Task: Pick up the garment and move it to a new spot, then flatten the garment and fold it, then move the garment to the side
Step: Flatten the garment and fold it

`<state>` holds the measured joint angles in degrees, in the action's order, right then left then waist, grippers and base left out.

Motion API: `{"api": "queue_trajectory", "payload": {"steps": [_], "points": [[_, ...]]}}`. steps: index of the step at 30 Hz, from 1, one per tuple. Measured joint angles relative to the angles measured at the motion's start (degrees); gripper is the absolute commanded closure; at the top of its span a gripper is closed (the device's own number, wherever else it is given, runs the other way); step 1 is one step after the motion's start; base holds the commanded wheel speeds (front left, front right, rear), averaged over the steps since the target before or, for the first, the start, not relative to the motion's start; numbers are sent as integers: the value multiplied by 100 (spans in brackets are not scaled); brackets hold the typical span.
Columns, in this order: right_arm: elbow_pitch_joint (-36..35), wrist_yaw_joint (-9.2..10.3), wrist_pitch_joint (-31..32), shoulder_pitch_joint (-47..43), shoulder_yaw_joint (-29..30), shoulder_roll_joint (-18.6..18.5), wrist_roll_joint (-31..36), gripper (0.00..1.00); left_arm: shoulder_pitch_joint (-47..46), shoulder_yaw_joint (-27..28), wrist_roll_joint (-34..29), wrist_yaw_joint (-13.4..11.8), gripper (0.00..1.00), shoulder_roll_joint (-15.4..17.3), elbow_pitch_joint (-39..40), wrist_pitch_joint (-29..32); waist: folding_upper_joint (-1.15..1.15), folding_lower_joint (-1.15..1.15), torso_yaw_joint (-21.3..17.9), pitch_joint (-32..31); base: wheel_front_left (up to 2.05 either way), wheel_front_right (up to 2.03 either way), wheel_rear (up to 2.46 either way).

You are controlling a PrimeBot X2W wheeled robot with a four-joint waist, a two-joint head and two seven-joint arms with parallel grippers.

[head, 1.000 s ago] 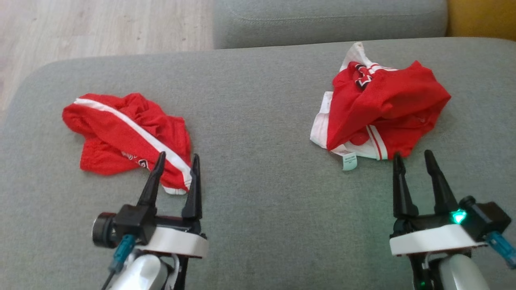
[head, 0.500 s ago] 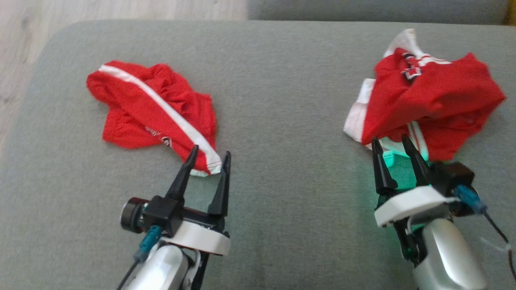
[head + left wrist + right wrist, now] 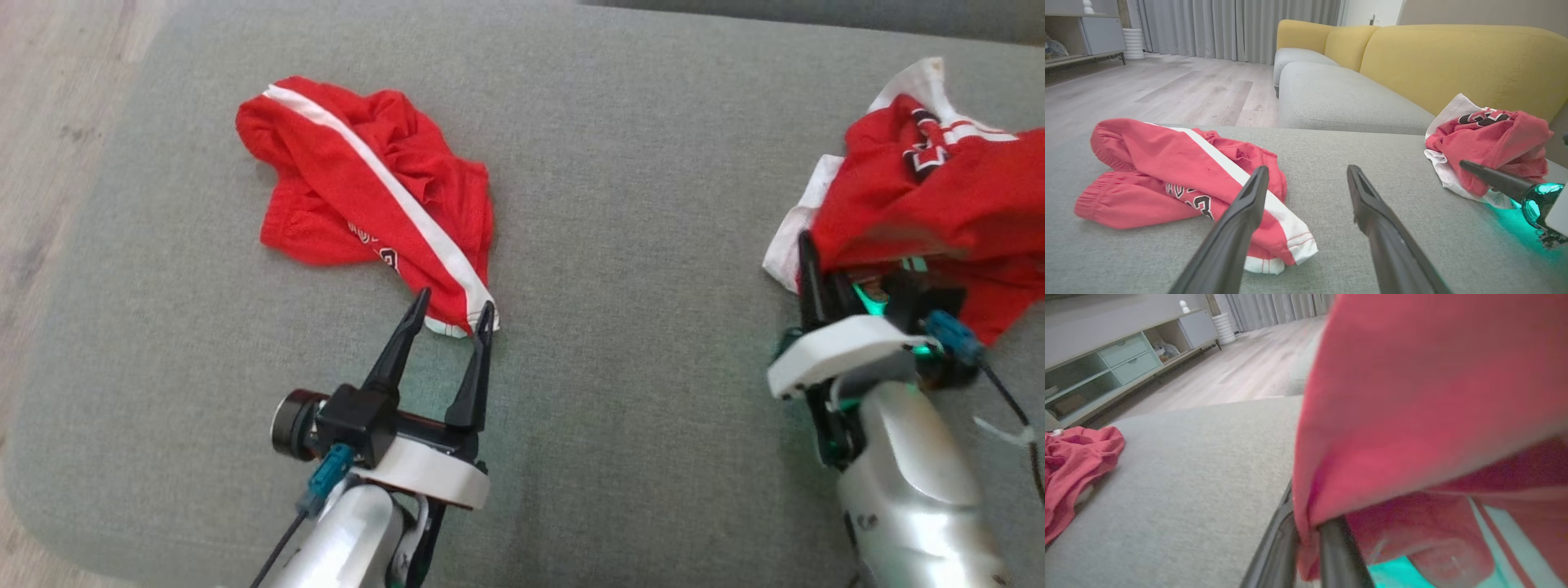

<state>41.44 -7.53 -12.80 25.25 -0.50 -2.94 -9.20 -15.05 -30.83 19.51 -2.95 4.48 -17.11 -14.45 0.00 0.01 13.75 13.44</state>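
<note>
Since a moment ago the right jaws slid in and now pinch the near edge of the red top (image 3: pixel 939 204) heaped over them, while the left jaws wait wide apart at the near corner of the red shorts (image 3: pixel 367 196); lift slowly so it holds.

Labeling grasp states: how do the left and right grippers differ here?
The left gripper is open, fingertips flanking the red shorts' white hem corner; the right gripper is shut on the red-and-white jersey's edge. Left gripper's fingers show fully; right gripper's are partly under cloth. Both are low over the grey cushion.
</note>
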Motion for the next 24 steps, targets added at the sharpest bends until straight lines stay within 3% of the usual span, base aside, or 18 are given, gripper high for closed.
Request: {"api": "queue_trajectory", "payload": {"steps": [11,16,21,24], "points": [[-1407,0,-98,224,-1078,-42,1,100,134,256,-83,145,0,-116,-66,0,0,-2,-253,-539,0,0,0],[-1647,0,282,1356,-1623,-45,-145,100,379,437,-31,55,0,-135,-296,1,0,-2,-356,-818,0,0,0],[-1770,0,404,2755,-1627,-51,-471,100,532,566,-31,31,0,-135,-393,0,0,-2,-487,-1007,0,0,0],[-1834,0,612,3042,-1563,-132,-653,100,537,686,-32,-5,0,-135,-385,0,0,-2,-628,-1055,0,0,0]]}}
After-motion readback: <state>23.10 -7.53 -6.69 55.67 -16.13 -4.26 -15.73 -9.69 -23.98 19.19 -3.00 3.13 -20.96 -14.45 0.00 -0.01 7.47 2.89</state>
